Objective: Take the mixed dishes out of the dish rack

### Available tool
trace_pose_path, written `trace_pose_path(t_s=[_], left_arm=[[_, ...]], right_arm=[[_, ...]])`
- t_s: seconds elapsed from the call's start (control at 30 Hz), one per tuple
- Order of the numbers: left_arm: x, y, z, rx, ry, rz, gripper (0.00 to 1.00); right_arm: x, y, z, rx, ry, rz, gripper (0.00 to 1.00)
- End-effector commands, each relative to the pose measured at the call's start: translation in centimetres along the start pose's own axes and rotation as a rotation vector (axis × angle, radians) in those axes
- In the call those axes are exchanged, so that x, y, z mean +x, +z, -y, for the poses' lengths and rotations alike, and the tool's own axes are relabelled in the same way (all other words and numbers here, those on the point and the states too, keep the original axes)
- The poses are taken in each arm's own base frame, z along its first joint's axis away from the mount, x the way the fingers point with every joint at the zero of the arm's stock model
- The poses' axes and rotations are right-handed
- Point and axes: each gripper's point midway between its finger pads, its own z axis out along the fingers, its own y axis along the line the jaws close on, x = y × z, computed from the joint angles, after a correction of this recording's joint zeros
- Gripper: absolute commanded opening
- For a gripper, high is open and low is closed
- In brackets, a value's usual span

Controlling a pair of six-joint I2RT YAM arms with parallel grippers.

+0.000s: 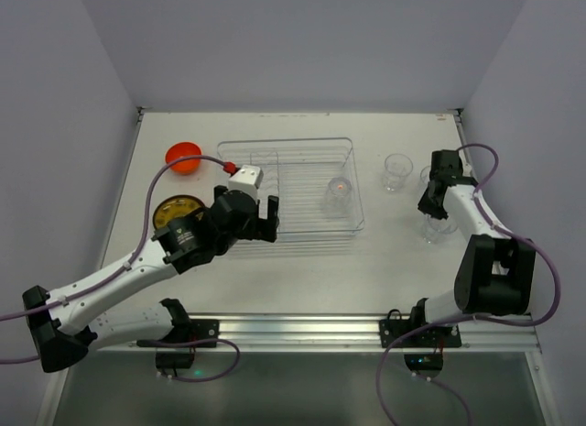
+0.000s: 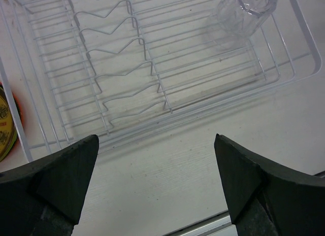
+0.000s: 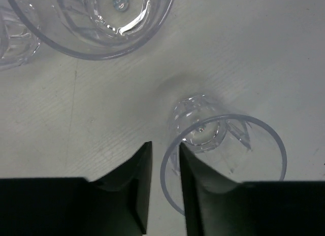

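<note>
I see the dish rack (image 1: 293,183) in the middle of the counter (image 1: 302,270), a bit nearer the far edge. It is almost bare. Only one clear cup, the rack cup (image 1: 337,197), stands in it, close to the rack's right side.

My left claw (image 2: 155,144) hangs over the near side of the rack, toward its left end. Its two fingers (image 2: 66,180) are spread wide apart and hold nothing.

My right claw (image 3: 164,155) is near the right edge of the counter. It is opening a little around the wall of a clear cup (image 3: 223,144), with one finger inside the rim and one outside. This cup is out of the rack, open side up. I cannot tell if it rests on the counter or is lifted a little. Two more clear cups stand near it, the big cup (image 3: 106,18) and the side cup (image 3: 12,40).

The orange bowl (image 1: 183,157) sits toward the far left corner, outside the rack. The yellow-brown plate (image 1: 174,211) lies flat between the rack and the left edge, partly under my left arm.
</note>
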Motion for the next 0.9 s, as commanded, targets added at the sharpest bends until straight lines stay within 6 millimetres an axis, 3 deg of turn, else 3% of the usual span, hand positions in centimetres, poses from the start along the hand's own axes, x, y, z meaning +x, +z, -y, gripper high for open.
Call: trace_pose_path(t_s=[0.0, 0.1, 0.2, 0.27, 0.3, 0.33, 0.37, 0.4, 0.47, 0.53, 0.6, 0.73, 0.87], left_arm=[[-0.8, 0.9, 1.1, 0.029, 0.021, 0.017, 1.0], [-1.1, 1.3, 1.8, 0.051, 0.033, 0.022, 1.0], [-1.8, 2.5, 3.4, 0.083, 0.053, 0.014, 1.0], [-3.8, 2.4, 4.7, 0.108, 0.053, 0.028, 1.0], [-3.6, 3.1, 5.4, 0.113, 0.067, 0.005, 1.0], [-4.1, 3.2, 5.8, 0.119, 0.068, 0.006, 1.0], [-5.2, 3.1, 6.3, 0.126, 0.061, 0.023, 1.0], [-5.3, 3.6, 6.5, 0.118, 0.064, 0.016, 1.0], [-6.1, 4.0, 6.8, 0.103, 0.03, 0.039, 1.0], [-7.0, 4.5, 7.6, 0.11, -0.008, 0.057, 1.0], [-7.7, 5.3, 8.7, 0.121, -0.036, 0.058, 1.0], [-8.0, 6.5, 9.0, 0.064, -0.067, 0.035, 1.0], [-8.3, 7.1, 8.8, 0.032, -0.094, 0.048, 1.0]], right_arm=[[-1.4, -0.2, -0.9, -0.039, 0.023, 0.037, 0.35], [-1.8, -1.0, -0.8, -0.042, 0.042, 0.056, 0.48], [-3.8, -4.0, -0.7, -0.079, 0.093, 0.144, 0.56], [-5.3, -7.5, -0.5, -0.128, 0.127, 0.22, 0.61], [-5.7, -8.9, -0.5, -0.155, 0.137, 0.251, 0.65], [-6.1, -10.3, -0.3, -0.18, 0.143, 0.283, 0.81], [-6.6, -13.1, -0.2, -0.245, 0.155, 0.351, 0.89], [-6.4, -14.6, -0.6, -0.298, 0.154, 0.377, 0.99], [-5.8, -18.1, -1.3, -0.45, 0.148, 0.474, 0.99], [-4.9, -21.0, -3.5, -0.66, 0.117, 0.518, 0.99], [-3.1, -23.0, -4.5, -0.8, 0.091, 0.529, 0.99], [-1.9, -23.7, -4.8, -0.834, 0.023, 0.478, 0.99], [-2.0, -24.2, -4.6, -0.833, 0.047, 0.479, 0.99]])
